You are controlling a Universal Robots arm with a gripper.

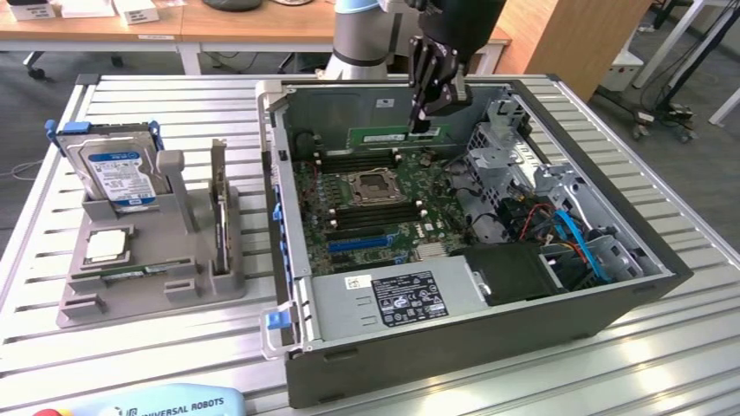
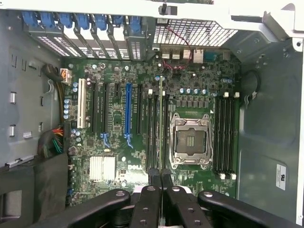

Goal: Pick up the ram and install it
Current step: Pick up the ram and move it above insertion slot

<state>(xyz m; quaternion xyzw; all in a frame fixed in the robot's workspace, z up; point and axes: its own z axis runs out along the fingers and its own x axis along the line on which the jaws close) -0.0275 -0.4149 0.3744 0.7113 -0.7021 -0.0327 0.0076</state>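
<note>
Though cut off by the lower edge of the exterior view, reads "UNIVERSAL ROBOTS" on a pale blue plastic housing [image 1: 173, 403] at lower left. Rests on a ribbed silver metal table [image 1: 671, 347]. Just behind, at middle left: a grey plastic holder block [image 1: 139, 303], carrying a small square silver processor chip [image 1: 107, 245] and, further back, a standing silver hard drive with a blue label [image 1: 116, 169]. Centre of that view: an open dark grey computer case [image 1: 463, 355] lying on its side. Shows inside, from the near wall back, a grey boxed power supply with a black-and-white label [image 1: 393, 299], then a green motherboard [image 1: 347, 230] with an empty square metal processor socket [image 1: 373, 186] between rows of black memory slots [image 1: 347, 159]. Hangs over the far part of the board, upper centre of the exterior view: a black two-fingered gripper [image 1: 424, 126], pinched narrow on the long thin green ram stick [image 1: 387, 137]. Holds it level near the case's far wall. Cannot tell whether it touches a slot. Looks edge-on in the wrist view, a thin line running out from between the black fingers [image 2: 148, 204] over the slots beside the socket. Farthest back, along the top edge: a pale grey robot arm column [image 1: 359, 39] and wooden desks [image 1: 231, 26].
</note>
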